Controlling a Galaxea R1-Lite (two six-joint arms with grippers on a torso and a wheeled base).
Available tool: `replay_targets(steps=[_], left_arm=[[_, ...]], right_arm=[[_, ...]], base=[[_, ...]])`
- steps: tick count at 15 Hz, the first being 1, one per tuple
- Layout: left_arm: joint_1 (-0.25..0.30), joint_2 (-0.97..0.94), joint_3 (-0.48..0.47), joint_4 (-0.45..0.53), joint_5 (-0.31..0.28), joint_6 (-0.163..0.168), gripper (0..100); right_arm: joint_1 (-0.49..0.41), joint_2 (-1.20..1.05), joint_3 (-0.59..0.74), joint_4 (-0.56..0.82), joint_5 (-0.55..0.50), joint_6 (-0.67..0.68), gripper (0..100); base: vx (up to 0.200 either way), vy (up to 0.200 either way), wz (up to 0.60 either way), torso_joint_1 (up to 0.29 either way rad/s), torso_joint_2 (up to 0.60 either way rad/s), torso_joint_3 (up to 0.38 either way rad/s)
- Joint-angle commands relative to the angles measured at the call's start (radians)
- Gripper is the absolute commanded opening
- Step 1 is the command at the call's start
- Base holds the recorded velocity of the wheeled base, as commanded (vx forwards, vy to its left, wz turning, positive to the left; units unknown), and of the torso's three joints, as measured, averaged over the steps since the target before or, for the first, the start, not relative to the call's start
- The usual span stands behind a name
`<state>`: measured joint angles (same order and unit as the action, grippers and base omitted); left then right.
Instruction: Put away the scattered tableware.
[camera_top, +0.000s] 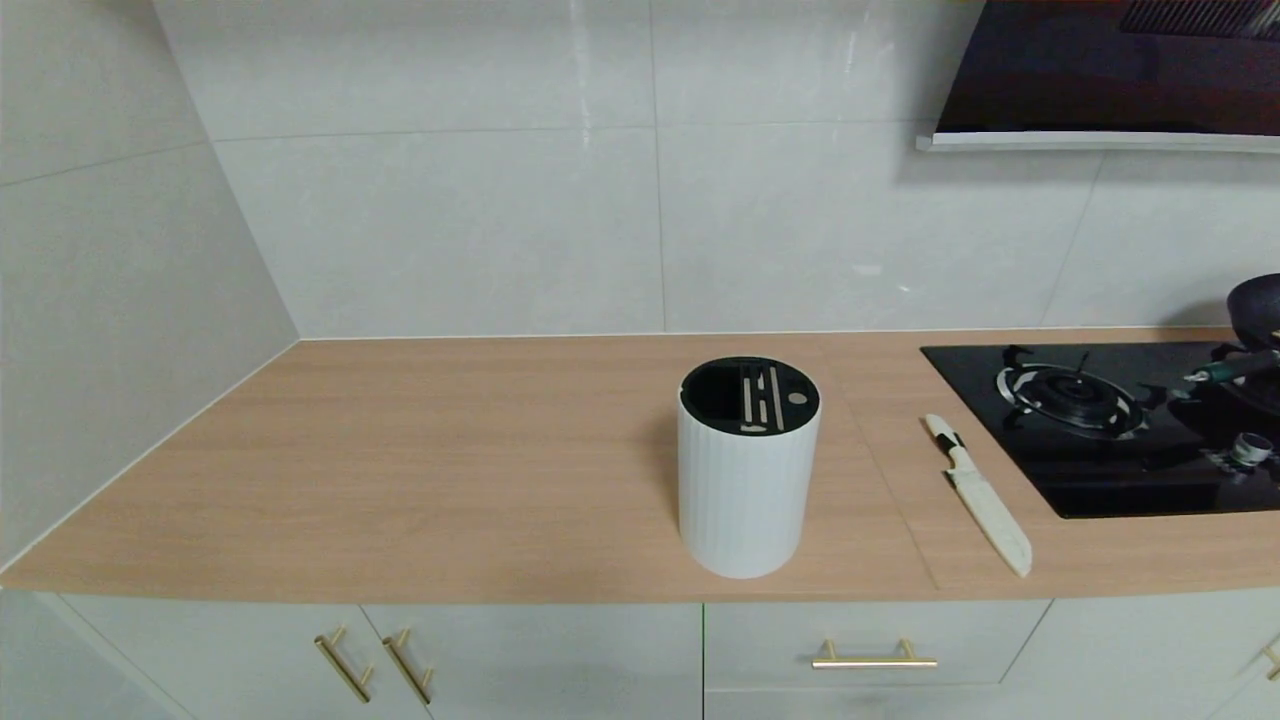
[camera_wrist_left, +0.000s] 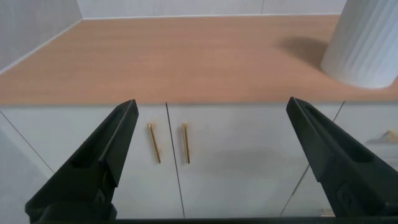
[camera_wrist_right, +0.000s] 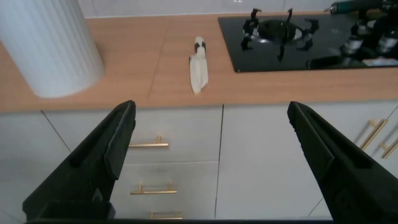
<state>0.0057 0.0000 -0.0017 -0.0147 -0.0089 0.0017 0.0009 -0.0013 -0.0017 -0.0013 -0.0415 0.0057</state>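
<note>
Knife (camera_top: 978, 495) loose on the counter (camera_top: 450, 470), both grippers spread open and holding nothing.

In the head view the white knife lies flat at 3 o'clock from the holder (camera_top: 747, 470), near it but apart. Its handle points to 11 o'clock and its tip to 5 o'clock, and the hob (camera_top: 1100, 430) is just beside it at 2 o'clock. That view looks down on the holder's black slotted top, while the wrist views catch its ribbed white wall from counter level. The left gripper (camera_wrist_left: 210, 106) hangs in front of the cabinet doors, its fingers wide apart around two brass pulls (camera_wrist_left: 154, 143). The right gripper (camera_wrist_right: 210, 107) is just as wide before a drawer pull (camera_wrist_right: 148, 145), with the knife and hob on the counter beyond. A dark pan (camera_top: 1255, 310) sits at the hob's 3 o'clock edge.
</note>
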Motion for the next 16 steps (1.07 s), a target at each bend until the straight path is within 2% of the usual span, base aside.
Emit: replay_targets(steps=[1, 10, 15, 16], left_arm=[[0.0, 0.0, 0.0, -0.001, 0.001, 0.0, 100], [0.0, 0.0, 0.0, -0.001, 0.0, 0.0, 100], [0.0, 0.0, 0.0, 0.001, 0.0, 0.0, 100], [0.0, 0.0, 0.0, 0.001, 0.0, 0.0, 100]], right_arm=[[0.001, 0.001, 0.0, 0.0, 0.0, 0.0, 100], [0.001, 0.001, 0.0, 0.0, 0.0, 0.0, 100], [0.001, 0.001, 0.0, 0.0, 0.0, 0.0, 100], [0.001, 0.001, 0.0, 0.0, 0.0, -0.001, 100]], base=[[0.0, 0.0, 0.0, 0.271, -0.6, -0.325], [0.0, 0.0, 0.0, 0.185, -0.39, -0.212], [0.0, 0.0, 0.0, 0.027, -0.06, -0.028], [0.0, -0.2, 0.0, -0.002, 0.0, 0.002]])
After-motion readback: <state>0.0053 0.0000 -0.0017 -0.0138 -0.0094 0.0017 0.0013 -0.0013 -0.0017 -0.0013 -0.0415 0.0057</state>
